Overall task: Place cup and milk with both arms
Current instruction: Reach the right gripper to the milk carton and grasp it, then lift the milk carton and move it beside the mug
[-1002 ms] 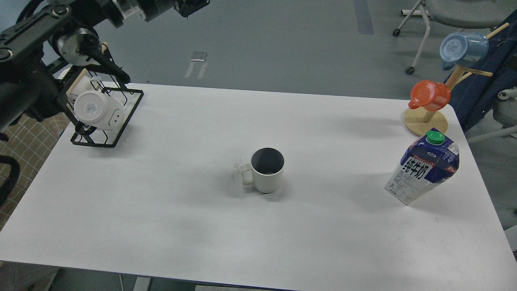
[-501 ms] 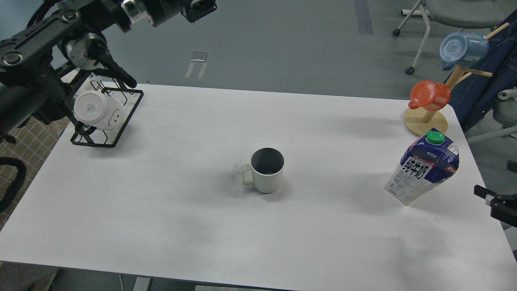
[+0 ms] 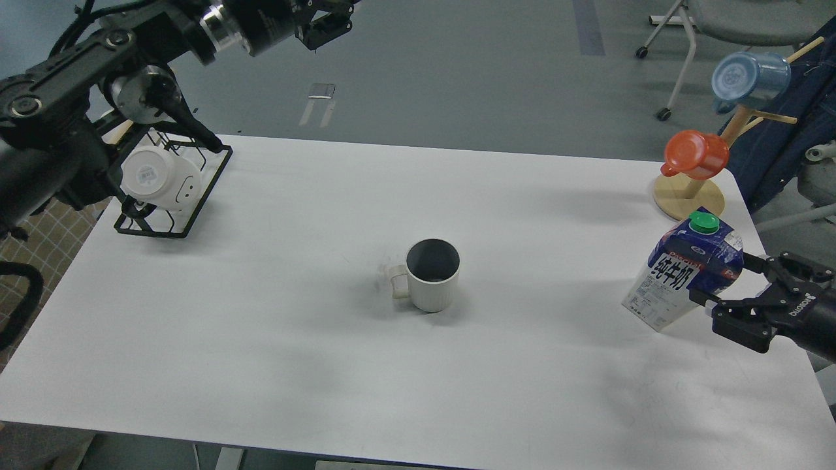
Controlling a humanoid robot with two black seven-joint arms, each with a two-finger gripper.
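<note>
- Table (image 3: 261, 339): white, holds everything.
- Milk (image 3: 686, 277): upright nr right edge, well apart from cup.
- R gripper (image 3: 723, 281): jaws spread, fingers flanking carton's right side, not clamped. Push in deeper w/ carton centred, grip below the gable, squeeze gently so it doesn't tip.
- Cup (image 3: 431, 274): upright mid-table, handle facing left.
- L gripper (image 3: 333, 16): high at top edge, can't tell if open; empty.

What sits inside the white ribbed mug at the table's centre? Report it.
The white ribbed mug shows only its dark grey interior, with nothing visible inside. The near inner wall is hidden by its own rim.
</note>
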